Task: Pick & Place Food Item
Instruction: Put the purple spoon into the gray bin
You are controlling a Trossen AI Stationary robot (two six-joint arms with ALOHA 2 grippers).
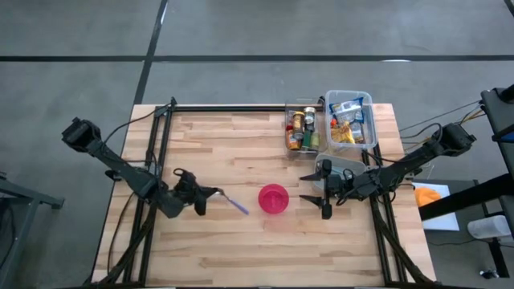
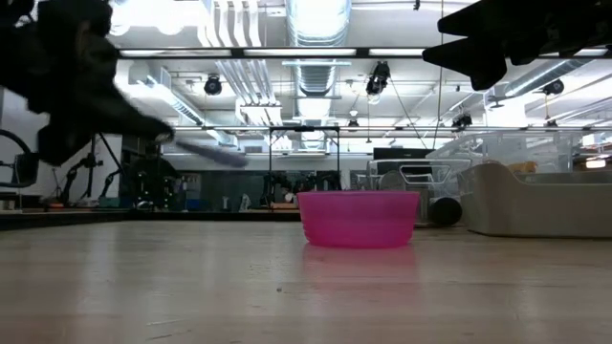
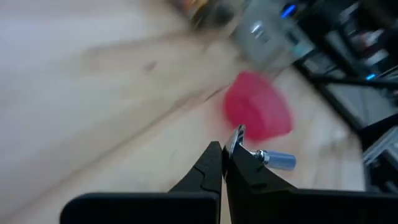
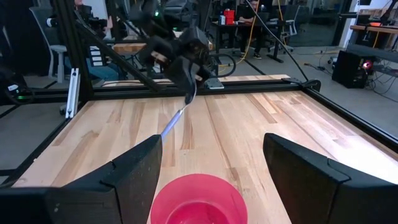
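Note:
A thin stick-like utensil with a silver end and a blue end (image 1: 236, 206) hangs over the table left of the pink bowl (image 1: 273, 198). My left gripper (image 1: 215, 193) is shut on it. In the right wrist view the item (image 4: 176, 119) slants down from that gripper toward the bowl (image 4: 198, 200). The bowl stands on its base on the wooden table (image 1: 225, 152). My right gripper (image 1: 310, 188) waits open just right of the bowl, one finger on either side of the bowl's near rim in its own view, touching nothing. My left gripper (image 3: 224, 150) pinches the item's silver end (image 3: 238, 134) between its two shut fingers. The fingers slant down, coming from the table's left. The blue end (image 3: 278, 160) sticks out past the fingertips toward the bowl, and the item is lifted clear of the table.
A clear bin of snack packets (image 1: 350, 120) and a tray of jars and bottles (image 1: 301, 128) stand at the far right of the table. A black rail (image 1: 233, 107) runs along the far edge. Bare wood lies left of and in front of the bowl.

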